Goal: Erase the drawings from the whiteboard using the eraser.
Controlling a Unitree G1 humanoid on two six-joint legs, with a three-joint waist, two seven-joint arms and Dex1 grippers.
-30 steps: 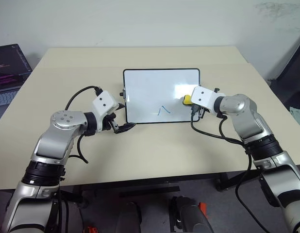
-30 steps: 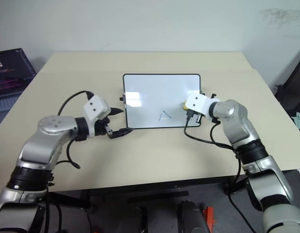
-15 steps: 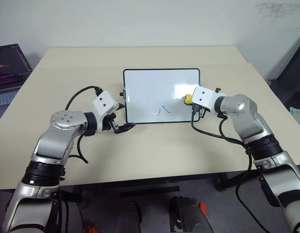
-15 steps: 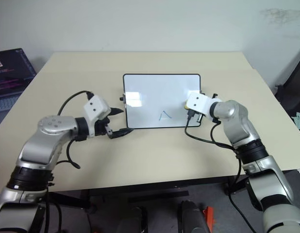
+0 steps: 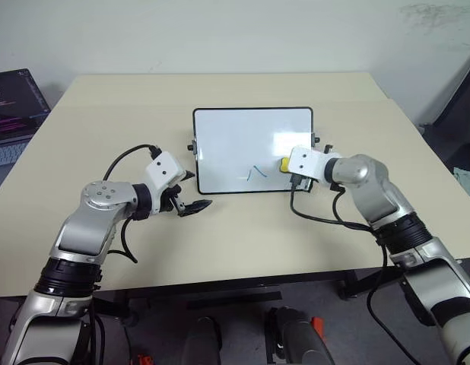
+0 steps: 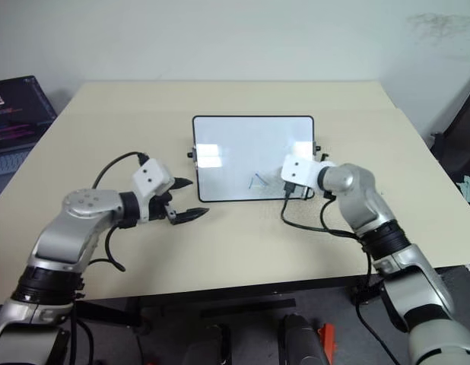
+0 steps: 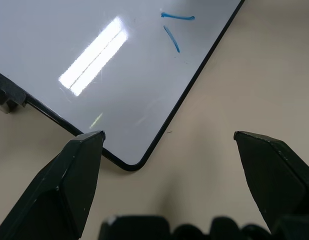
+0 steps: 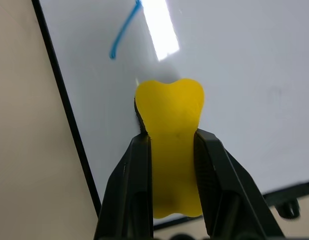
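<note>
The whiteboard (image 5: pixel 235 133) lies flat at the middle of the table, black-framed. The drawings (image 5: pixel 254 173), thin blue strokes, sit near its front edge and also appear in the left wrist view (image 7: pixel 172 38) and the right wrist view (image 8: pixel 122 33). My right gripper (image 8: pixel 170 145) is shut on the yellow eraser (image 8: pixel 169 105), whose tip is down at the board just right of the strokes (image 5: pixel 284 163). My left gripper (image 5: pixel 191 192) stands open and empty over the table, by the whiteboard's front left corner (image 7: pixel 129 165).
The beige table (image 5: pixel 242 236) has wide free room in front of and around the board. A laptop (image 5: pixel 11 114) stands past the table's left edge. Black knobs stick out from the board's sides (image 5: pixel 192 147).
My right gripper has carried the eraser left and towards the board's front edge, closer to the blue strokes. The left gripper has stayed about where it was.
</note>
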